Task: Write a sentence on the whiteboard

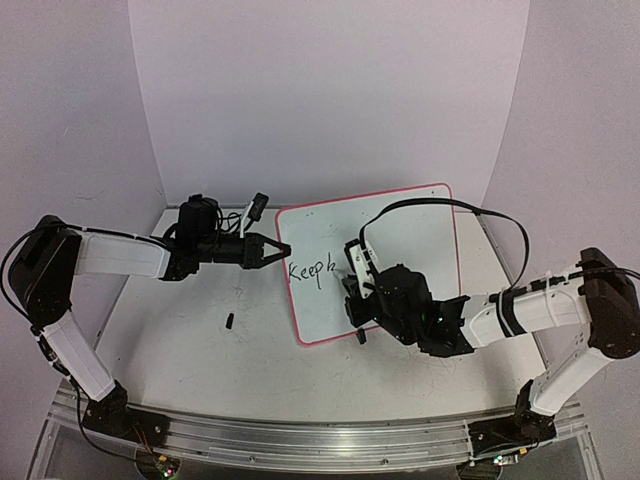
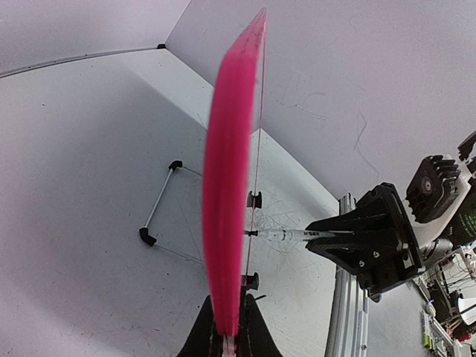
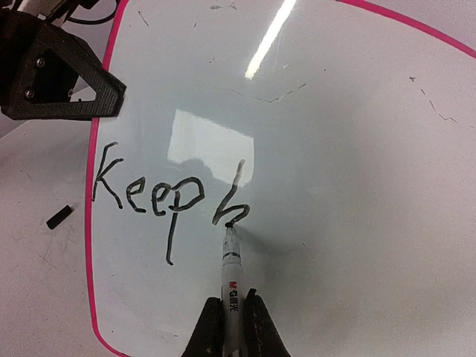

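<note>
A curved, pale lilac-white backdrop [image 1: 330, 90] fills the upper middle of the top view and bends forward at both sides, where plain walls [image 1: 70, 110] of the same tint close the left and right edges. Light is soft and even, with no hard shadows. The lower half holds a grey-white tabletop [image 1: 200, 360], scuffed and marked with faint grey scribbles. An aluminium rail [image 1: 320, 432] runs along the bottom edge. At the lower right of the left wrist view, blurred clutter and cables [image 2: 450, 297] lie beyond the table.
</note>
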Controlling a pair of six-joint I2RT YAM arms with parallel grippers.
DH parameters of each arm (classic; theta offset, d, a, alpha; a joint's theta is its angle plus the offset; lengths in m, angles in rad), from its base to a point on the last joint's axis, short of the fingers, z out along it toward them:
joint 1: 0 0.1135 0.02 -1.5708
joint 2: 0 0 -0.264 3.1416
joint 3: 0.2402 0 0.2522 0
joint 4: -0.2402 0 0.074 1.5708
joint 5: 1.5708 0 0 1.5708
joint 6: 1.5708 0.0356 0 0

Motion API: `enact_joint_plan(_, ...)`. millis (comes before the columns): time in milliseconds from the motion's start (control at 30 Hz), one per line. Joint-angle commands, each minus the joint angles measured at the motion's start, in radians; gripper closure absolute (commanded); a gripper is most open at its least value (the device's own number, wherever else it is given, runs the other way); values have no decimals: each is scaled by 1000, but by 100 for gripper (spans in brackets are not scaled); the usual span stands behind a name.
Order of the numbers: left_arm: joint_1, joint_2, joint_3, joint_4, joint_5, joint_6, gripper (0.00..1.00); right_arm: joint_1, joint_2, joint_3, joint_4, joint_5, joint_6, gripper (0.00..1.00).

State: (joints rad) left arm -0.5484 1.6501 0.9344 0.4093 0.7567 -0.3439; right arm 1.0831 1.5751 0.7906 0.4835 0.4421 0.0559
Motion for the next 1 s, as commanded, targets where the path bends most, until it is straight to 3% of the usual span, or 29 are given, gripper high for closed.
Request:
enact_joint_plan(0, 5, -36, 6, -7, -36, 32, 98, 6, 15, 26, 9, -13, 9, 100)
enact_joint_plan(333, 5, -35, 7, -7, -36, 32, 98, 6, 13, 37, 39, -18, 8, 100)
enact_joint_plan(633, 3, -38, 7, -7, -37, 34, 98, -12, -92, -43, 66, -8, 15, 100)
enact_joint_plan(967, 4, -40, 6, -7, -37, 34, 98, -38, -50, -20, 69, -26, 19, 100)
